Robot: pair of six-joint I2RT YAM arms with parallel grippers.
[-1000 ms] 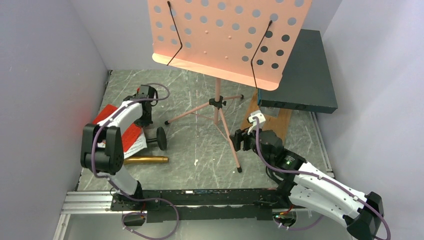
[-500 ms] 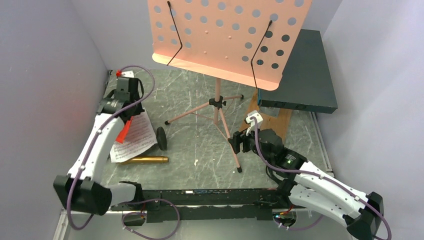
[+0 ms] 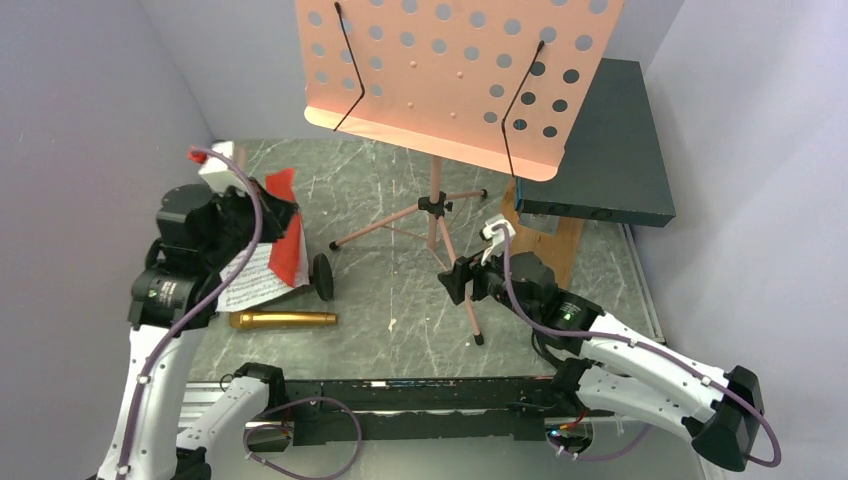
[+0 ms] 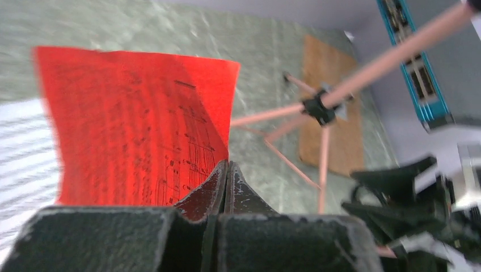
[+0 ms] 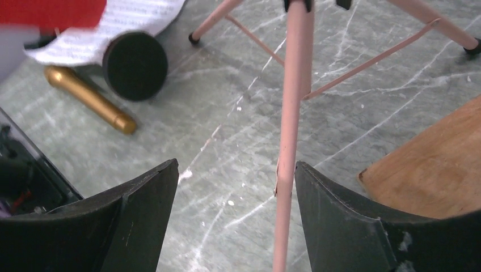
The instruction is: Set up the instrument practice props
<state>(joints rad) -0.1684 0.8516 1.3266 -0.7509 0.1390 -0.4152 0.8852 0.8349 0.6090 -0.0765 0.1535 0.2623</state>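
The left gripper [image 4: 227, 170] is clenched on the lower edge of a red music sheet [image 4: 136, 124], which it holds raised off the table [image 3: 400, 310], well to the left of the pink perforated music stand [image 3: 450, 70]. The right gripper [image 5: 235, 167] stands released, jaws wide apart, astride the front tripod leg [image 5: 292, 113] of that stand. The leg runs just beside the right-hand finger, and whether they touch cannot be told. A white music sheet [image 3: 248, 285] lies draped over the mic stand left of the music stand, under the lifted red one. The small black round-base mic stand [image 3: 323, 277] lies tipped on its side with its base between that sheet and the stand's tripod. The gold microphone [image 3: 283, 320] lies flat to the left of the stand, nearer the arm bases than the mic stand. Right of the stand, a dark teal box [image 3: 600, 150] sits raised above a wooden board [image 3: 560, 245].
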